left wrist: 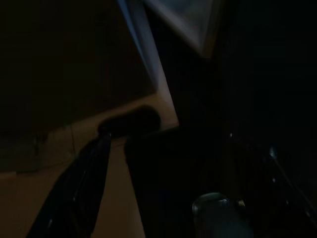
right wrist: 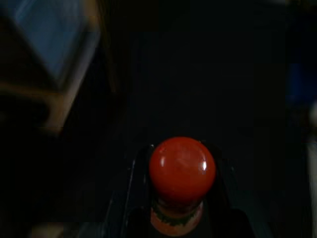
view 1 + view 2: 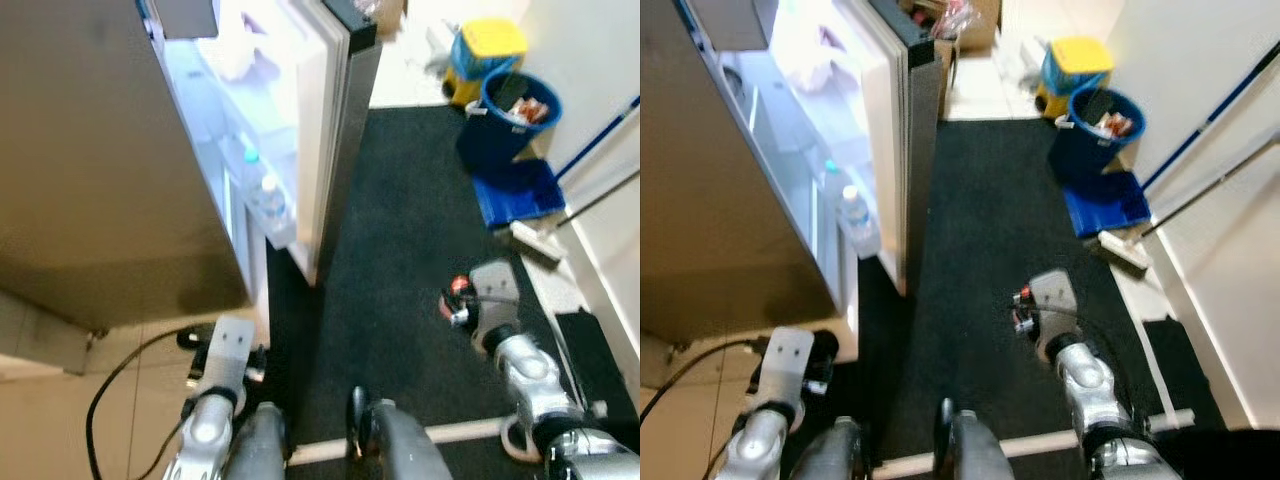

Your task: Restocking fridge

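The fridge [image 3: 100, 150] stands open at my left, its white door [image 3: 335, 120] swung out toward me. Two clear water bottles [image 3: 268, 195] sit in the lower door shelf. My right gripper [image 3: 455, 300] hangs low over the black mat, right of the door, shut on a small bottle with a round red cap [image 2: 182, 168]. In the right wrist view the cap sits between the two black fingers [image 2: 131, 173]. My left gripper [image 3: 200, 352] hangs low by the fridge's bottom corner, above the tan floor.
A black mat [image 3: 400, 250] runs ahead past the door. At the far right stand a blue bucket [image 3: 515, 115], a yellow container [image 3: 487, 45], a blue dustpan [image 3: 515, 195] and a broom [image 3: 535, 240] against the white wall. A black cable [image 3: 120, 380] hangs from my left gripper.
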### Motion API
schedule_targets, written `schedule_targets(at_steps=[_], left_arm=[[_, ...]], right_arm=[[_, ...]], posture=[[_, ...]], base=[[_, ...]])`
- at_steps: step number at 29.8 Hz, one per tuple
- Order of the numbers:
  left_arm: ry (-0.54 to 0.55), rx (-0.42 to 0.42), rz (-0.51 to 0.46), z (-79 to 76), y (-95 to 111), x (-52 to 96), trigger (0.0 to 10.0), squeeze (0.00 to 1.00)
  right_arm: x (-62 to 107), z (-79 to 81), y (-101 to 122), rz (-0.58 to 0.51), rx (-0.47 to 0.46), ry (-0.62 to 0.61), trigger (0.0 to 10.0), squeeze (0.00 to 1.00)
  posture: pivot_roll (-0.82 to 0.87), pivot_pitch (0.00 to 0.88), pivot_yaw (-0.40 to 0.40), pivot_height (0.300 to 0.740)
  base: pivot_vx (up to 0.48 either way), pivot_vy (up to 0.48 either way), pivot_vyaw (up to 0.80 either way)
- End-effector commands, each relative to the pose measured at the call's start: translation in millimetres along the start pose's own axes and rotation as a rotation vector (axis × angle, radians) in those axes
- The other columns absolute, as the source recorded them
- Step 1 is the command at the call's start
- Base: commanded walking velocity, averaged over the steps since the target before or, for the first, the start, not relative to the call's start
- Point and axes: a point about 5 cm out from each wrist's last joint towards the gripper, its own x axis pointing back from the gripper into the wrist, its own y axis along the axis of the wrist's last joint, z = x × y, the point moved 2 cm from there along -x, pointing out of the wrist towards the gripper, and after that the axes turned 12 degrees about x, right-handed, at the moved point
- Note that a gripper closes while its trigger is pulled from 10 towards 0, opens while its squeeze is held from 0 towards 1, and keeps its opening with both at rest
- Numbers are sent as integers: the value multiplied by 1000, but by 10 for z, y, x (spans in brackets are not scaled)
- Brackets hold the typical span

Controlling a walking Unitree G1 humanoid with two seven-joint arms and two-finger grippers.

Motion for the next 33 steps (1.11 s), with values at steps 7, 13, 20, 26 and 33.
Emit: schedule_targets(at_steps=[7, 13, 20, 26, 33], left_arm=[[8, -62, 227, 157, -663, 159, 10000, 0], [13, -123, 267, 155, -787, 140, 10000, 0], [7, -136, 259, 129, -797, 111, 10000, 0], [12, -141, 249, 117, -787, 89, 10000, 0], [35, -131, 245, 143, -780, 67, 10000, 0]], right_arm=[[478, 390, -860, 321, -105, 9, 10000, 0], [613, 305, -1038, 410, -86, -43, 10000, 0], [584, 339, -998, 389, -84, -47, 10000, 0], [513, 352, -914, 366, -74, -55, 10000, 0], [483, 322, -881, 361, -65, -76, 10000, 0]], posture=[[9, 166, -89, 740], [3, 151, -89, 740], [-4, 153, -87, 740], [-5, 159, -86, 740], [-4, 162, -86, 740]], base=[[0, 0, 0], [0, 0, 0], [0, -155, 0], [178, -364, 0], [299, -194, 0]])
